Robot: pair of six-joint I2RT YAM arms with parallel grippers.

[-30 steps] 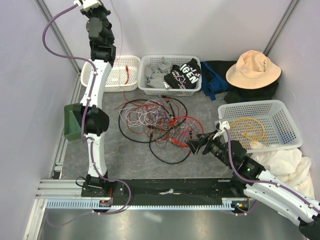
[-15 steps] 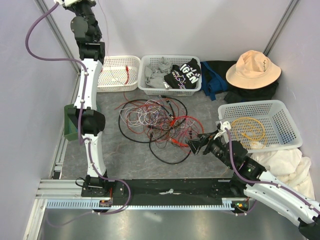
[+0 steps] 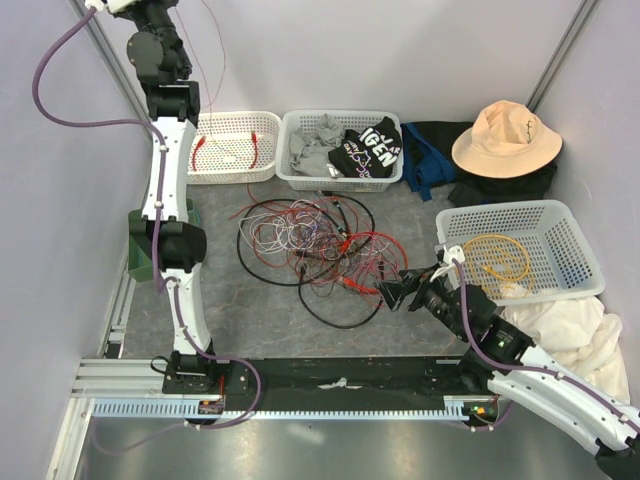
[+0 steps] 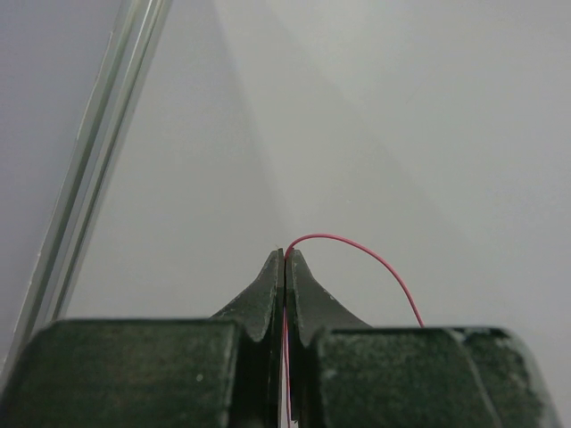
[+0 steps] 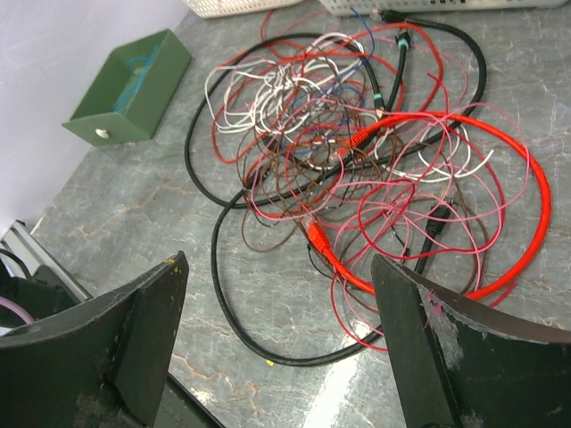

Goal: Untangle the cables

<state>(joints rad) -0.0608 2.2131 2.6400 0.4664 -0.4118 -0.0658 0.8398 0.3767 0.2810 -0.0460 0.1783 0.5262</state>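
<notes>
Rising higher toward the back-left corner than a second ago, the left end effector [image 4: 285, 259] stays pinched on one thin red wire [image 4: 357, 245], drawing it up from the cables [image 3: 310, 245] heaped mid-worktop [image 3: 260, 315]; the right end effector [image 5: 278, 263] waits wide and empty beside them, so that strand is probably coming free

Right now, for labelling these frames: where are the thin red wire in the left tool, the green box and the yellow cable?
thin red wire [image 4: 357, 243], left wrist view, top of its arc.
green box [image 5: 157, 94], right wrist view, its side wall.
yellow cable [image 3: 497, 237], top external view, far edge of its coil.
</notes>
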